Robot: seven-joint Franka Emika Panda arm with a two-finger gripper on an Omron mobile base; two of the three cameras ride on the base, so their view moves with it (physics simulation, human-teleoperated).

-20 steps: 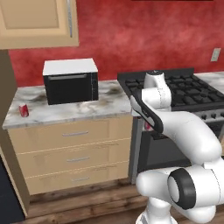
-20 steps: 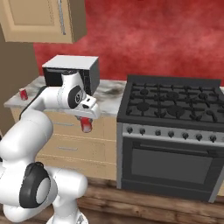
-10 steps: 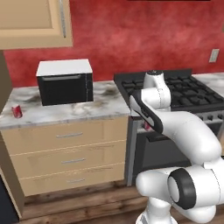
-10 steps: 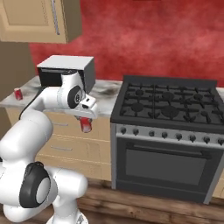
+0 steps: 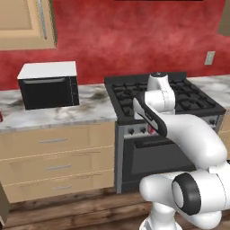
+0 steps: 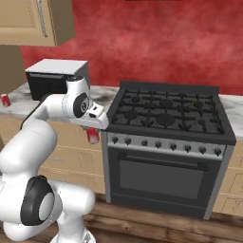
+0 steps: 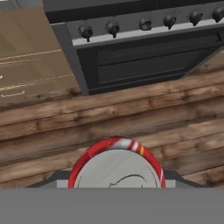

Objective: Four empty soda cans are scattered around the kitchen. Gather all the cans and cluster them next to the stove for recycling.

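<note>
While our gripper (image 6: 93, 134) clamps a red silver-topped soda can (image 6: 93, 135), we're facing the wide black gas stove (image 6: 167, 114). Another red can (image 6: 5, 100) sits far left on the counter.

You see a red soda can (image 7: 116, 168) with white markings and silver top, black stove (image 6: 166, 114), black microwave (image 5: 48, 85) topped white, grey-veined marble table (image 5: 90, 110), red wall (image 5: 134, 40).

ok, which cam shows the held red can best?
Hand view: the red can is close up, silver top facing the camera. Right base view shows it small under the gripper; left base view shows a red sliver.
</note>
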